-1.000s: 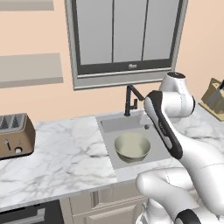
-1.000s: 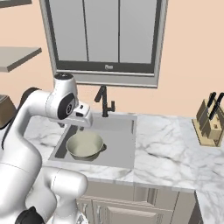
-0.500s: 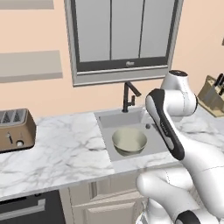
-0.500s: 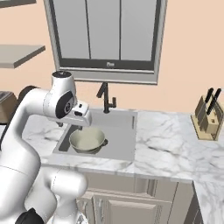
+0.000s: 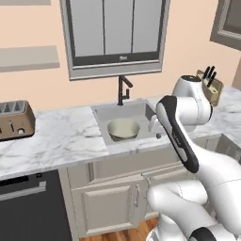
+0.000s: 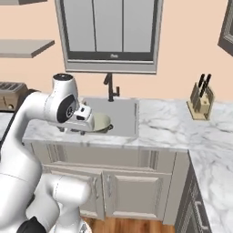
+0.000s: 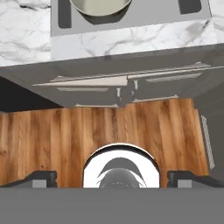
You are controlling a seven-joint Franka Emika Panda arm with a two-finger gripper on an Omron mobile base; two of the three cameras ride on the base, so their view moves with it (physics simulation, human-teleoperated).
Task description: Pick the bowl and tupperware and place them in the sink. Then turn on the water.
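We see a white marble counter (image 5: 66, 139) carrying a brown toaster (image 5: 15, 121) at its left end and a wooden knife block (image 6: 200, 101) near its right corner.

I am seeing a glossy ceramic bowl (image 5: 123, 129) sitting in the matt grey metal sink (image 5: 141, 113), veined marble table (image 5: 56, 141) surrounding it.

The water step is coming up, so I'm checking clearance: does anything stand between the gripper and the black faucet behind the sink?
Nothing visible does. The faucet stands free behind the sink; the bowl sits low in the basin. The gripper hangs off the counter's front, jaws apart and empty.
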